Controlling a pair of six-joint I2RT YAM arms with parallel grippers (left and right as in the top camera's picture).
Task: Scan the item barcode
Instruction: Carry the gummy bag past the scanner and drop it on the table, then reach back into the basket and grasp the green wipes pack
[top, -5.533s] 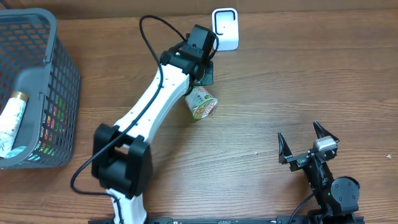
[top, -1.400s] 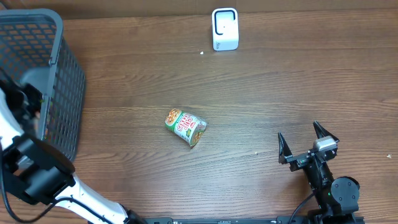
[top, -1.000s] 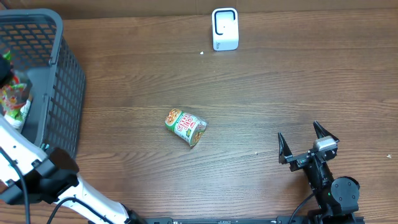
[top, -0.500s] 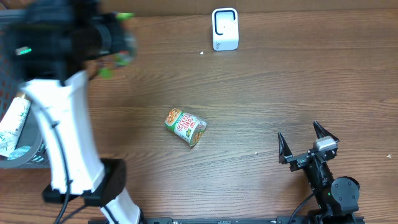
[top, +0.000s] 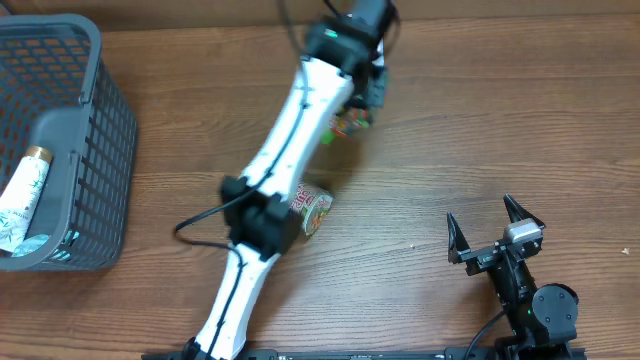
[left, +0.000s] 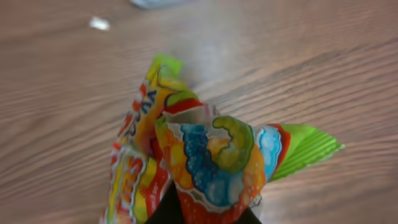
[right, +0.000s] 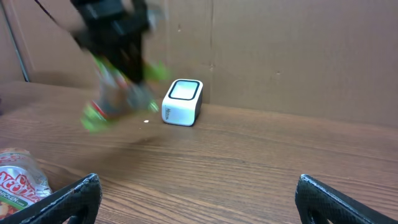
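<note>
Overhead view: the left arm (top: 300, 120) reaches from the 6 o'clock edge of the worktop (top: 520, 120) toward 12 o'clock.

The left hand (left: 208, 214) is clamped on 1 colourful snack packet (left: 205, 155). The packet is crumpled and held above the wood, at 12 o'clock of the worktop centre. In the right wrist view it is blurred.

The white scanner (right: 183, 102) stands on the worktop by the back wall, near the packet at its 3 o'clock in the right wrist view. The arm hides it from overhead. Whether any barcode faces the scanner cannot be told.

1 noodle cup (top: 312, 208) lies on its side near the worktop centre, partly under the arm.

The right hand (top: 485, 225) sits at 4 o'clock with its fingers wide apart and nothing between them.

1 grey basket (top: 90, 130) stands at 9 o'clock and holds 1 white tube (top: 22, 195).
</note>
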